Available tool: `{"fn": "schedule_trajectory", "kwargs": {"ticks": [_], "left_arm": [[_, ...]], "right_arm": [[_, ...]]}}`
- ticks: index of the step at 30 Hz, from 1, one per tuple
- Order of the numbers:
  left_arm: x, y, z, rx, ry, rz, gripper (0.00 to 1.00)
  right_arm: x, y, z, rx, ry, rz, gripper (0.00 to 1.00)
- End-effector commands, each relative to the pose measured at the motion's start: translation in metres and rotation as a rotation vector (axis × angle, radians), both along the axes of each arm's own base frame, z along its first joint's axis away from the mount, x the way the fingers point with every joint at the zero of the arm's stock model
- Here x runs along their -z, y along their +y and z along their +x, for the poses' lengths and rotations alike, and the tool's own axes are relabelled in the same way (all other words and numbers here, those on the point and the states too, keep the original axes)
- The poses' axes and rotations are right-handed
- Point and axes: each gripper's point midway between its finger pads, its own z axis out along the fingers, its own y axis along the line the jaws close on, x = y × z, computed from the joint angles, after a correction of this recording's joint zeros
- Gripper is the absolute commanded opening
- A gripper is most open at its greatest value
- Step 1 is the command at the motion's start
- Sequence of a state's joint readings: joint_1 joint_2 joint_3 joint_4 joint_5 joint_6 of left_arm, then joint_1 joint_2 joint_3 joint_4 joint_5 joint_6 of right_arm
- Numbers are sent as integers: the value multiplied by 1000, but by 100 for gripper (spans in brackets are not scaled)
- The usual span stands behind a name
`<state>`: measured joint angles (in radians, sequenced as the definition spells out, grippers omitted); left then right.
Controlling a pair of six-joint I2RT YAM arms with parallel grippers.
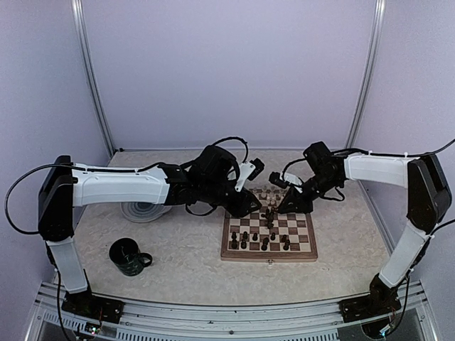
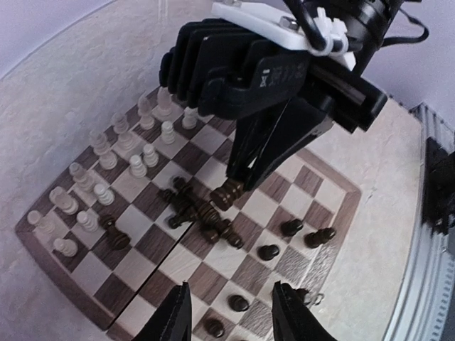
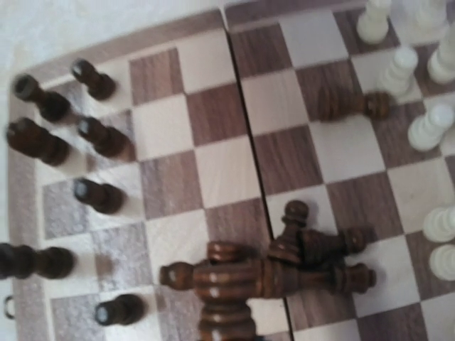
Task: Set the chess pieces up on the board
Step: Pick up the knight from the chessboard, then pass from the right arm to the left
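Left gripper (image 2: pixel 231 298), nearest the lens, hovers over the board (image 2: pixel 346 202), jaws partly apart and empty. Beyond it the right gripper (image 2: pixel 231 186) is closed on one dark piece (image 2: pixel 227 195) at a toppled heap of dark pieces (image 2: pixel 193 207) mid-board; cream pieces (image 2: pixel 106 167) stand in rows along the far side. Likely step: picking that piece up; next, lift it clear without dragging neighbours. Only the overhead view shows a mug (image 1: pixel 129 256) and plate (image 1: pixel 142 211) left of the board.

Wood-grain board (image 3: pixel 220 174), glossy dk pieces (image 3: pixel 234 277)
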<state>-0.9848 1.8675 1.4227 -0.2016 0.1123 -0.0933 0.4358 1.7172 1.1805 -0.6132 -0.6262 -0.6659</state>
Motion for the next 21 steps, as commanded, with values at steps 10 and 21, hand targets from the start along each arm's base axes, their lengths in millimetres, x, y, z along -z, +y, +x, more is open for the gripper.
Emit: {"fn": "schedule_trajectory", "kwargs": {"ticks": [10, 21], "left_arm": [[-29, -25, -3, 101, 406, -512, 40], [-21, -35, -14, 156, 510, -537, 36]], "right_arm": [[-62, 15, -39, -126, -77, 137, 10], [-65, 24, -37, -135, -58, 144, 10]]}}
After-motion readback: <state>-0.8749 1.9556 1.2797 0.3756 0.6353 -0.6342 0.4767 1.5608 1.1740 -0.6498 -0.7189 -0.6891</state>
